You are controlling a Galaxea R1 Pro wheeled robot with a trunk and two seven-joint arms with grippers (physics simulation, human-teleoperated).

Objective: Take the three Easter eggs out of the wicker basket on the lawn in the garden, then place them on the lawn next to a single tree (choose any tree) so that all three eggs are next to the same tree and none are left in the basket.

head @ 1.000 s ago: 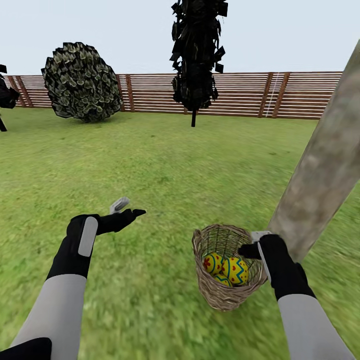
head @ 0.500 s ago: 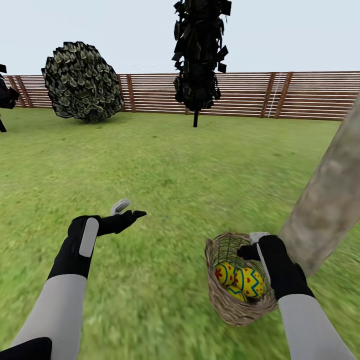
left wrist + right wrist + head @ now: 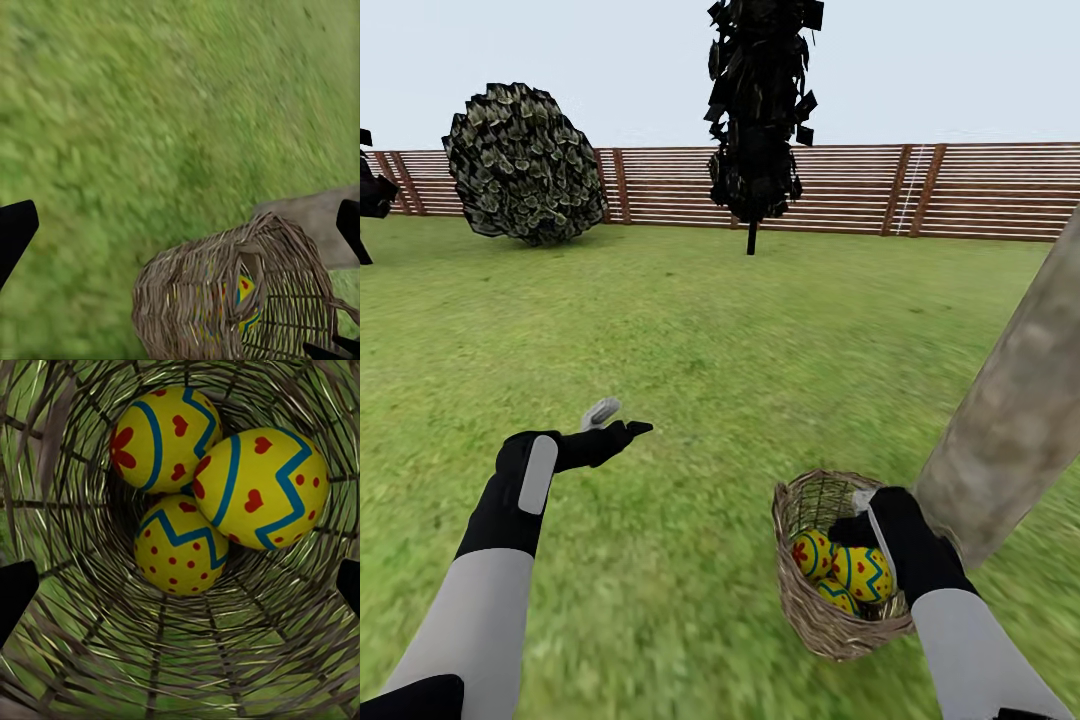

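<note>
The wicker basket [image 3: 830, 620] stands on the lawn [image 3: 690, 330] right at the foot of the thick grey tree [image 3: 1010, 400]. Three yellow Easter eggs lie inside it: one [image 3: 161, 439], a second [image 3: 259, 487] and a third [image 3: 180, 547], all touching. My right gripper [image 3: 860, 512] is at the basket's mouth, just above the eggs. In the right wrist view its fingers stand wide apart, so the right gripper [image 3: 180, 585] is open and holds nothing. My left gripper [image 3: 618, 420] hovers open over bare grass to the basket's left. The left wrist view shows the basket [image 3: 225, 300] and the trunk [image 3: 315, 217].
A brown slat fence [image 3: 960, 190] closes the far side of the lawn. In front of it stand a round dark bush [image 3: 525, 165] and a thin-stemmed black-leaved tree [image 3: 755, 100]. Open grass spreads ahead and to the left.
The view shifted a little at first, moving basket and trunk right in the picture. My right hand has since dropped lower into the basket's mouth. The left arm has stayed put.
</note>
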